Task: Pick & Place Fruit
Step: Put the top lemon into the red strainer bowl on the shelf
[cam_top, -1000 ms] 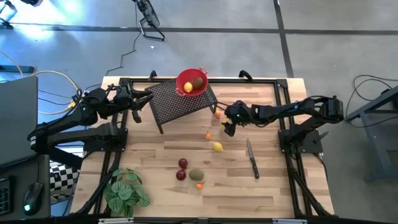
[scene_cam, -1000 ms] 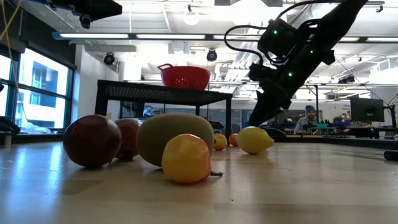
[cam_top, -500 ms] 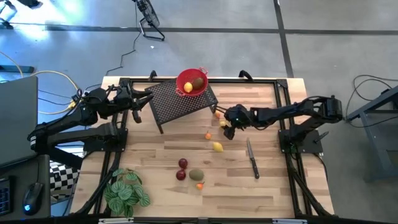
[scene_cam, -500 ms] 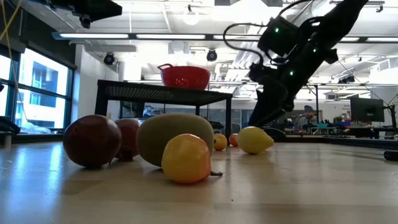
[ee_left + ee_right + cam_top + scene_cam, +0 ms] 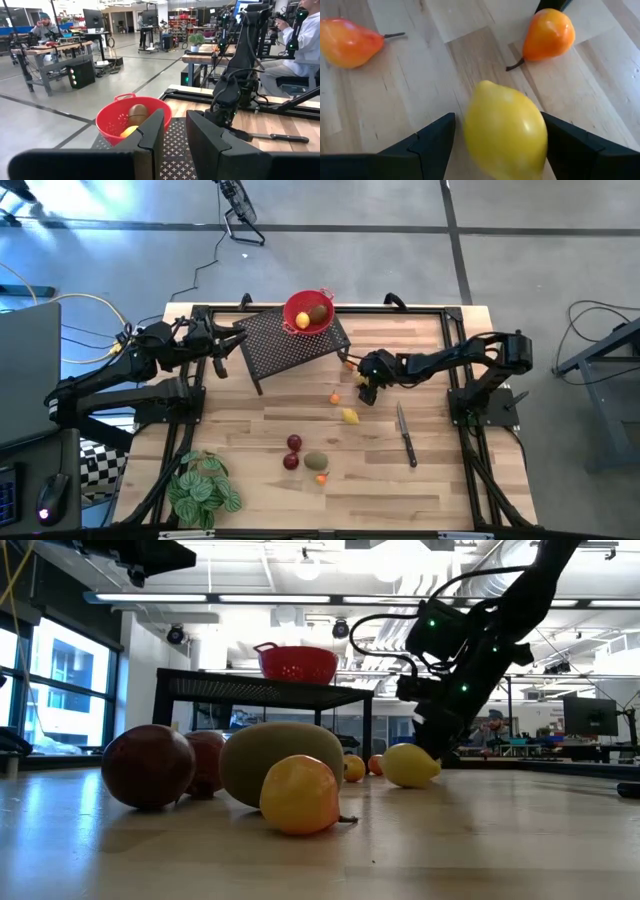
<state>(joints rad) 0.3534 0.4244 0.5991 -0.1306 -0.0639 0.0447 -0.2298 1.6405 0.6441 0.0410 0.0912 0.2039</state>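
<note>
My right gripper (image 5: 363, 385) is open and low over the table, just right of the black mesh stand's near leg. Its fingers stand on either side of a yellow lemon (image 5: 505, 127) that lies on the wood. Two small orange pear-shaped fruits (image 5: 547, 32) (image 5: 350, 42) lie just beyond it. A second lemon (image 5: 349, 416) lies nearer the table's near edge. Two dark red balls (image 5: 292, 451), an olive-green oval (image 5: 316, 461) and a small orange fruit (image 5: 321, 477) rest on the table farther toward the near edge. My left gripper (image 5: 175, 135) waits open at the stand's left end. My right gripper has the lemon (image 5: 505, 127) between its open fingers, coming at it slanting down from the table's right. One finger (image 5: 565, 145) stands right at the lemon's side; I cannot tell whether it touches. The lemon lies on the table.
A red mesh bowl (image 5: 308, 312) holding a yellow and a brown fruit stands on the black mesh stand (image 5: 290, 345). A knife (image 5: 406, 435) lies right of the fruit. A leafy plant (image 5: 203, 490) sits at the near left corner. People sit beyond the table.
My right gripper has come down toward the table, closing in on the lemon beside the stand's leg. The fruits on the table have stayed where they were.
</note>
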